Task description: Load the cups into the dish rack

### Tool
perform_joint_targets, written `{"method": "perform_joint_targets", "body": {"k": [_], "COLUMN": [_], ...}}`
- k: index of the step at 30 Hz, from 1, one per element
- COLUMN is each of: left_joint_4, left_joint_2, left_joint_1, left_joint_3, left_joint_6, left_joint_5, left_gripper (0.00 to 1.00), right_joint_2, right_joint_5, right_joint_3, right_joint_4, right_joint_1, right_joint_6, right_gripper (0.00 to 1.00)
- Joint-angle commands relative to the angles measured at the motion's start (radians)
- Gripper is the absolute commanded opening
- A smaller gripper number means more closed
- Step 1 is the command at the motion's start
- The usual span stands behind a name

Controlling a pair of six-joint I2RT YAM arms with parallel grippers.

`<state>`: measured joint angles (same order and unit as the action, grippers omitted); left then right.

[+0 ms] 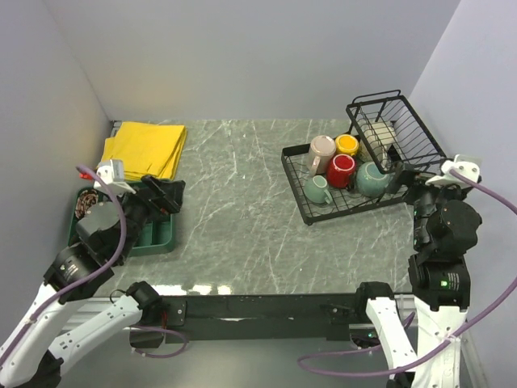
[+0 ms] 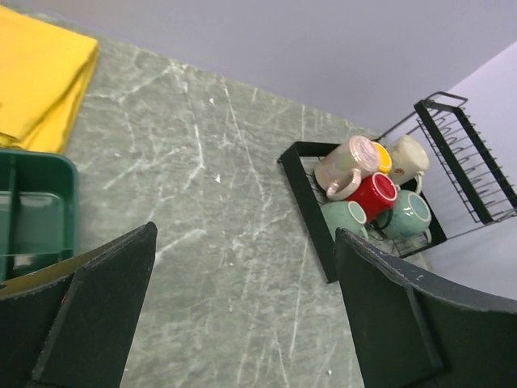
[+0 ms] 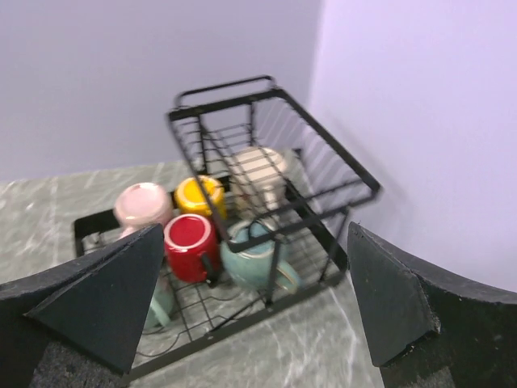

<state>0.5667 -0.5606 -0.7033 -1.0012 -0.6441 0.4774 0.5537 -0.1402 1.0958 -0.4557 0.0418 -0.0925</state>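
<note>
The black dish rack (image 1: pixel 294 186) stands at the right of the table, its taller wire basket (image 1: pixel 396 129) at the far end. On its flat grid lie the pink cup (image 1: pixel 321 149), yellow cup (image 1: pixel 347 145), red cup (image 1: pixel 341 170), small teal cup (image 1: pixel 316 190) and grey-green cup (image 1: pixel 371 179). A cream-coloured cup (image 3: pixel 257 174) rests beneath the basket. My right gripper (image 3: pixel 257 230) hangs open and empty just off the rack's near right corner. Far to the left, my left gripper (image 2: pixel 246 234) is open over bare marble, holding nothing.
A green compartment tray (image 1: pixel 157 234) sits under the left arm, with a folded yellow cloth (image 1: pixel 145 147) behind it. Walls close in the table on the left, back and right, and the right wall runs close beside the basket.
</note>
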Motion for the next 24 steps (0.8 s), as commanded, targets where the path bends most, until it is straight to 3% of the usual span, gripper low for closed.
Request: {"method": "perform_joint_targets", "body": {"k": [1,9,24], "left_joint_4": [0.062,0.105,0.116], "left_joint_2": [0.011,0.036,0.05], "left_joint_1": [0.004,0.004,0.004], "left_joint_3": [-0.073,-0.112,-0.128], "left_joint_6": [0.066,0.064,0.075], "left_joint_5": [0.053,0.069,0.075], "left_gripper": [0.96,0.96,0.96], "right_joint_2": [-0.017,-0.098,-0.101], "right_joint_5": [-0.151,-0.191,-0.147], "right_joint_3": [0.064,0.053,0.05], "right_joint_4": [-0.024,-0.026,-0.051], "right_joint_1": [0.026,0.066,0.101], "right_joint_6": [0.062,0.043,0.039], "right_gripper": [1.0,1.0,1.0]}}
